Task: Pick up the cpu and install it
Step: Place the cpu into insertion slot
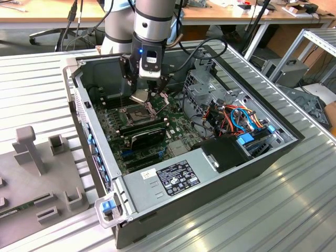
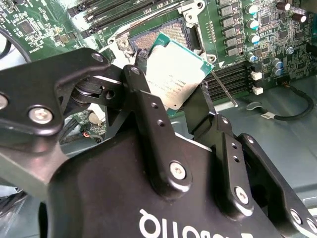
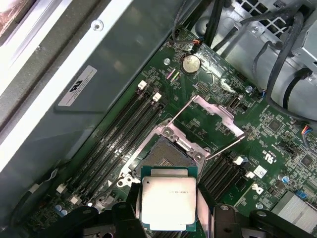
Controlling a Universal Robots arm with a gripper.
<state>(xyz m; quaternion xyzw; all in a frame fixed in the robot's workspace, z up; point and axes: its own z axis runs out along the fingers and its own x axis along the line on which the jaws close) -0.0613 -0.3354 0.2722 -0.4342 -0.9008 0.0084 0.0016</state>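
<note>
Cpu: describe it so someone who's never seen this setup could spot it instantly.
Find the open computer case; inside, the arm's claw hangs over the green board. The cpu is the small flat square pinched in that claw, tilted, grey-tan faced with a green rim, unlike the silver-framed socket below.

Case (image 1: pixel 76 79): lid off, open from above across the whole motherboard (image 3: pixel 272 124). Socket (image 3: pixel 166 156): recess uncovered and reachable from straight above; the room just over it is taken by the gripper (image 3: pixel 171 214), clamped on the tilted cpu (image 3: pixel 168 201). Obstacles at the socket: hinged frame (image 3: pixel 213 111) standing open, thin lever (image 3: pixel 225 146) jutting out along one side. Black memory sticks (image 1: pixel 149 137) stand just beside the socket, on the side nearer the labelled metal box (image 1: pixel 173 178), which closes that end. Drive cage (image 1: pixel 202 84) and cable bundle (image 1: pixel 239 118) crowd the exterior view's right. Case walls bound every side.
</note>
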